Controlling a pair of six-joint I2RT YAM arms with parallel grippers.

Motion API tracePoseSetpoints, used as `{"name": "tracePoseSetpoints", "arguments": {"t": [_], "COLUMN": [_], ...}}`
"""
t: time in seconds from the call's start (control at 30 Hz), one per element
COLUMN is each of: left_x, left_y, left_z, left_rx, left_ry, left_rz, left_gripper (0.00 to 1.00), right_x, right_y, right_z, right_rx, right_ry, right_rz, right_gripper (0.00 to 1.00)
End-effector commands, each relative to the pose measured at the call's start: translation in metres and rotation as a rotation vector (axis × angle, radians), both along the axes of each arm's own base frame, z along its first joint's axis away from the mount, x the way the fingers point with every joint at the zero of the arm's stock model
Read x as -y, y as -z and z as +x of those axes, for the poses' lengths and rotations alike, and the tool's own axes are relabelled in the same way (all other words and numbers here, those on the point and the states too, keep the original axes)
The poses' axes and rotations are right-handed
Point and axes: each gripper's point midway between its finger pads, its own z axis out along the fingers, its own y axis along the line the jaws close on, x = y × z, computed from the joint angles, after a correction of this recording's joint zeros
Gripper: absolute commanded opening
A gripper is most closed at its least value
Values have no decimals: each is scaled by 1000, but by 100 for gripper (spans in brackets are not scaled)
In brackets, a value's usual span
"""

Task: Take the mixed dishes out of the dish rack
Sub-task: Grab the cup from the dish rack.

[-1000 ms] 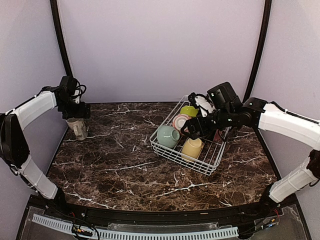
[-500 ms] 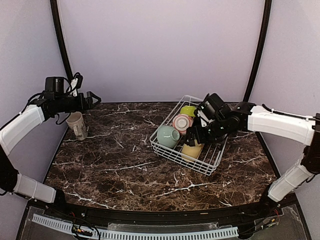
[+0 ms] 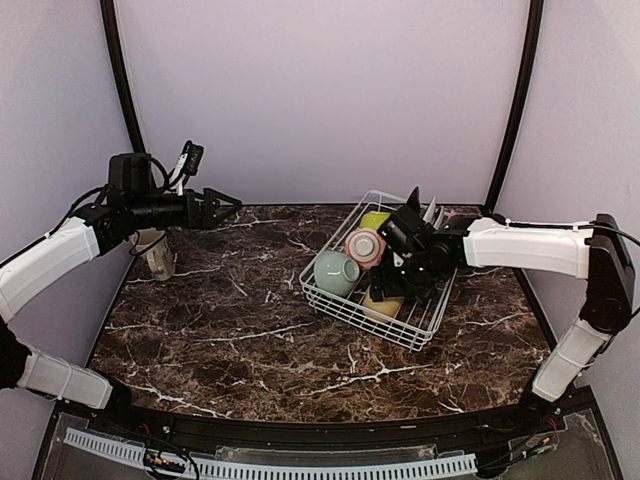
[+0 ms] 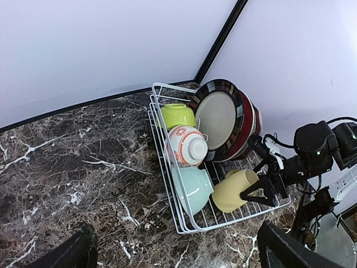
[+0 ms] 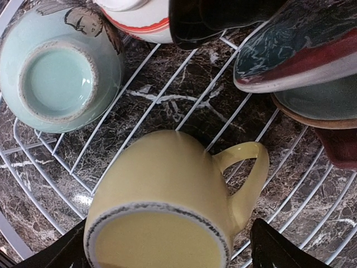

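**Right hand straddling the yellow mug inside the rack**

Right hand [image 3: 388, 288] is hanging low inside the dish rack [image 3: 355, 315]. Its fingers are spread to either side of the yellow mug [image 5: 167, 190] and, as far as the wrist view is showing, not yet pressing on it. The mug is lying on its side on the wire grid with its handle turned toward the plates [image 4: 220, 120], so this straddling pose is looking like the set-up for a grasp across the body.

The mint bowl [image 5: 58, 72] is sitting upside down just beside the mug. The pink-striped bowl [image 4: 189, 146] and lime bowl [image 4: 177, 114] are lining the same rack wall farther back. The plates are leaning on edge in the far corner, close above the mug — a lift is likely needing care there.

Left hand [image 3: 225, 207] is hovering in the air, spread and empty, well apart from the rack. It is near a beige mug [image 3: 155, 255] resting on the surface [image 3: 250, 330] at the left — judged already unloaded. Most dishes are sitting in the rack, so the task is looking early.
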Motion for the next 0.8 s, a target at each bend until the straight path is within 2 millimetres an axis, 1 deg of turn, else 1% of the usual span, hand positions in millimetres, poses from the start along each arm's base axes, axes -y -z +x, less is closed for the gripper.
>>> {"name": "tracePoseSetpoints", "arguments": {"t": [0.0, 0.07, 0.13, 0.23, 0.37, 0.43, 0.47, 0.63, 0.77], "left_x": [6, 9, 8, 7, 8, 9, 9, 10, 11], "left_y": [-12, -15, -16, -15, -14, -14, -14, -15, -14], "left_z": [-10, -13, -14, -13, -12, -13, -13, -15, -15], "left_rx": [49, 57, 62, 67, 56, 55, 55, 66, 65], "left_ry": [46, 59, 53, 42, 41, 47, 53, 59, 55], "left_rz": [-27, -40, -41, -39, -41, -44, -46, -46, -38], "left_gripper": [99, 99, 99, 99, 99, 99, 99, 99, 99], "right_x": [7, 15, 18, 15, 9, 11, 13, 5, -2], "right_y": [-3, 1, 6, 9, 9, 9, 11, 8, 4], "right_z": [9, 8, 6, 2, 0, 2, 4, 19, 28], "right_rx": [35, 16, -9, -18, -23, -15, -6, 37, 77], "right_ry": [130, 204, 255, 300, 297, 336, 362, 416, 412], "right_rz": [-11, -38, -48, -43, -43, -35, -32, 8, 42], "right_gripper": [94, 95, 94, 94, 95, 98, 99, 99, 99]}}
